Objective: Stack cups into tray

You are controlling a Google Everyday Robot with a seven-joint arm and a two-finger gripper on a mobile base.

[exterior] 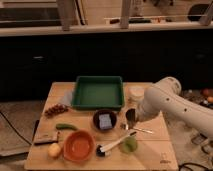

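The dark-green tray [98, 93] lies at the back middle of the wooden table [155, 150]. A pale green cup [129, 145] stands near the front, right of the orange bowl [78, 145]. My gripper [131, 117], at the end of the white arm [165, 100], is well above the table just right of the black bowl [104, 120]. A dark grey metallic shape at the gripper looks like the grey cup [131, 114]. I cannot tell whether it is held or only beside the gripper.
The black bowl holds a blue sponge. A white-handled brush [112, 144] lies in front of the black bowl. A spoon [137, 129] lies right of the black bowl. A pale round object [135, 93] is right of the tray. Grapes [56, 109], a green pepper [66, 127] and a yellow fruit [54, 149] are at the left.
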